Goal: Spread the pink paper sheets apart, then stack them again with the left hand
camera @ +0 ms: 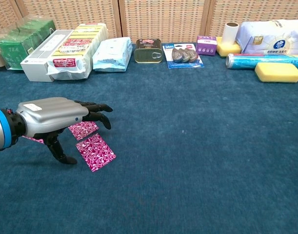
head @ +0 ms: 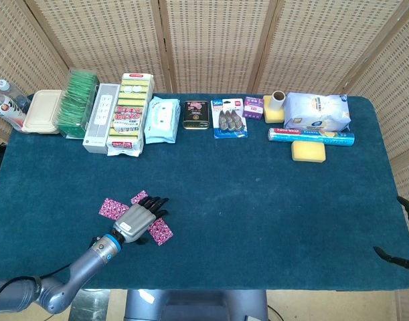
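Left hand (camera: 53, 117) open, empty, fingers spread, poised over pink sheets (camera: 95, 151) lying separated on tabletop (camera: 197, 146) beneath and beside it. Rec. press one sheet flat, slide w/o creasing onto neighbour, align edges

A staged test bench in a lab or demonstration room is suggested, rather than a home. A table covered with dark blue carpet-like cloth (head: 258, 200) is enclosed by woven cane screen panels (head: 217, 43) on three sides. Household goods are lined up in a row along the far edge: a box of green tea packets (camera: 19, 41), a sponge multipack (head: 128, 114), a wet-wipe pack (head: 161, 120), a tin can (camera: 148, 51) and a yellow sponge (camera: 278, 71).
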`<state>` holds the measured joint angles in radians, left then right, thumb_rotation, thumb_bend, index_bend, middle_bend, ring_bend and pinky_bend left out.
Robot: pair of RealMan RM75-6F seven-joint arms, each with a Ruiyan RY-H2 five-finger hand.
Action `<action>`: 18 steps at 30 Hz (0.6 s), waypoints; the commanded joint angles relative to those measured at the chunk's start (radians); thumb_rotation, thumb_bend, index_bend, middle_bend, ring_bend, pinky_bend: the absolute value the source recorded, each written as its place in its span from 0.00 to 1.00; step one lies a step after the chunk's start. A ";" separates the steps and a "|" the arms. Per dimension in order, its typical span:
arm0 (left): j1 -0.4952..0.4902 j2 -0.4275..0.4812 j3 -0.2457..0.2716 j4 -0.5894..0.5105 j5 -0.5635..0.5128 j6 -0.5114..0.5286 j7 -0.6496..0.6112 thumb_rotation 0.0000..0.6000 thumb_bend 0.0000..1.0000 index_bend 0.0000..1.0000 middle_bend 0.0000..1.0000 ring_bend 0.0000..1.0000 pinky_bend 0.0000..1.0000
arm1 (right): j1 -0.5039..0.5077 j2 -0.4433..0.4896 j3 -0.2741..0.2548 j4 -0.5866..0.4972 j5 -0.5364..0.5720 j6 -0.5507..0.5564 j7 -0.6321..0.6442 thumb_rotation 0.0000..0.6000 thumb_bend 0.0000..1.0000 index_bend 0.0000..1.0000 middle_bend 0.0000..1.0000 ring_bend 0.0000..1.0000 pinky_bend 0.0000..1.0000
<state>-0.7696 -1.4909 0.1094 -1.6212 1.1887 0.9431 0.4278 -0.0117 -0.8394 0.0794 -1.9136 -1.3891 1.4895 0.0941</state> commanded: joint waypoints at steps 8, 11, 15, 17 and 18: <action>0.022 -0.048 -0.012 0.067 0.046 -0.003 -0.004 1.00 0.20 0.23 0.00 0.00 0.08 | -0.001 0.002 -0.001 0.001 -0.003 0.000 0.007 1.00 0.00 0.08 0.00 0.00 0.00; 0.026 -0.055 -0.017 0.076 0.049 -0.005 0.000 1.00 0.20 0.26 0.00 0.00 0.08 | -0.001 0.002 -0.001 0.001 -0.002 0.000 0.007 1.00 0.00 0.08 0.00 0.00 0.00; 0.031 -0.061 -0.024 0.079 0.052 -0.008 0.001 1.00 0.21 0.33 0.00 0.00 0.08 | 0.000 0.002 0.000 0.003 -0.001 -0.001 0.010 1.00 0.00 0.08 0.00 0.00 0.00; 0.035 -0.062 -0.030 0.080 0.057 -0.006 -0.003 1.00 0.21 0.35 0.00 0.00 0.08 | -0.001 0.001 0.000 0.004 -0.002 0.000 0.011 1.00 0.00 0.08 0.00 0.00 0.00; 0.037 -0.063 -0.032 0.080 0.058 -0.006 -0.004 1.00 0.22 0.36 0.00 0.00 0.08 | -0.002 0.001 -0.001 0.003 -0.003 0.001 0.011 1.00 0.00 0.08 0.00 0.00 0.00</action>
<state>-0.7337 -1.5531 0.0781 -1.5410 1.2458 0.9367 0.4243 -0.0130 -0.8382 0.0788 -1.9098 -1.3914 1.4899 0.1048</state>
